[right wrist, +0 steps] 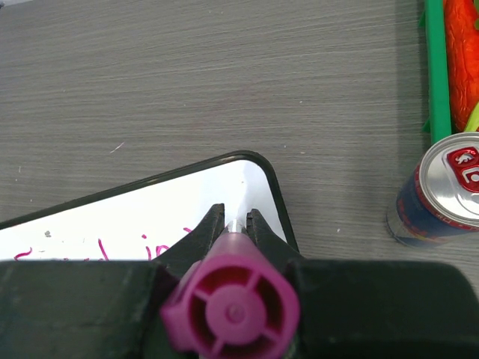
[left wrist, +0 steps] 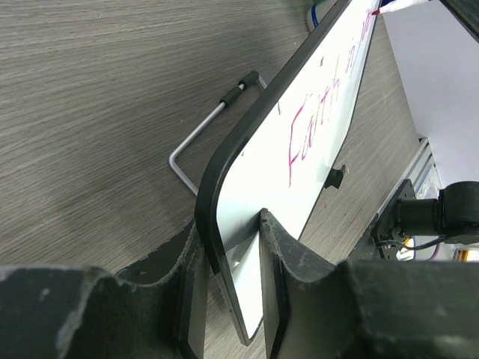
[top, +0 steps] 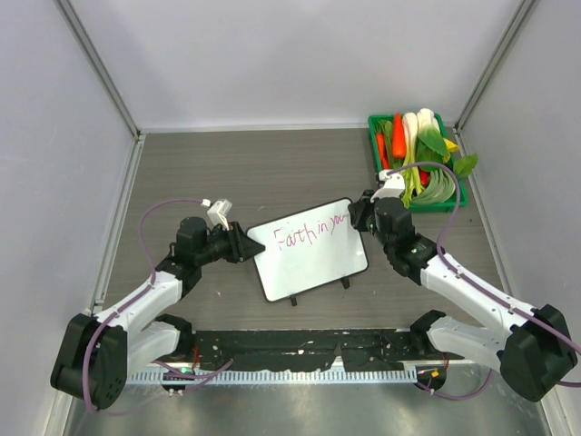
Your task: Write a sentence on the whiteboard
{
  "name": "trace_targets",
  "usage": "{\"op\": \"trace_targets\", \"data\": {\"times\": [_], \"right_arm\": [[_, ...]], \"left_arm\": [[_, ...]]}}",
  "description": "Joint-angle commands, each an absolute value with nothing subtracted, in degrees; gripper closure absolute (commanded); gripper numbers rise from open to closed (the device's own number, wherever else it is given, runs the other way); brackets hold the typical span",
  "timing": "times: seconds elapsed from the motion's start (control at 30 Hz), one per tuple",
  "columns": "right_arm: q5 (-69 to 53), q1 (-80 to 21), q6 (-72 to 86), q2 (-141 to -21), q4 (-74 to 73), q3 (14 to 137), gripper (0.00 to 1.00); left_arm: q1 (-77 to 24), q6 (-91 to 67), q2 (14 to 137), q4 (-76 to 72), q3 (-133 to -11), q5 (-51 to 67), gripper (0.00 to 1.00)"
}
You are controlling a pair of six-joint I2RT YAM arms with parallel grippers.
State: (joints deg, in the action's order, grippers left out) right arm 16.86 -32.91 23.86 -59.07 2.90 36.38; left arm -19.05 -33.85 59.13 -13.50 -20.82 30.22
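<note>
The whiteboard (top: 313, 263) lies tilted in the middle of the table, propped on its feet. The sentence (top: 309, 232) is one line of pink writing reading "Faith in you". My left gripper (top: 252, 247) is shut on the board's left corner; in the left wrist view its fingers (left wrist: 281, 254) clamp the dark edge of the whiteboard (left wrist: 314, 149). My right gripper (top: 356, 218) is shut on a pink marker (right wrist: 232, 307) over the board's top right corner (right wrist: 247, 176). The marker's tip (left wrist: 385, 9) sits at the end of the writing.
A green tray (top: 374, 145) of vegetables stands at the back right. A blue drink can (right wrist: 449, 191) stands on the table just left of it, close to my right gripper. The board's wire stand (left wrist: 196, 142) rests on the table. A black rail (top: 300, 350) runs along the near edge.
</note>
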Motion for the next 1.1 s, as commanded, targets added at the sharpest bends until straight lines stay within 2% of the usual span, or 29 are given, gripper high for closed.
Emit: {"op": "trace_targets", "data": {"times": [0.0, 1.07], "right_arm": [[19.51, -32.70, 22.94, -60.03, 4.04, 38.67, 0.99], [17.40, -32.78, 23.99, -56.08, 0.70, 33.84, 0.99]], "left_arm": [[-18.55, -29.79, 59.85, -12.48, -20.13, 26.63, 1.00], [-18.63, -29.71, 59.85, -12.57, -20.04, 26.80, 1.00]]}}
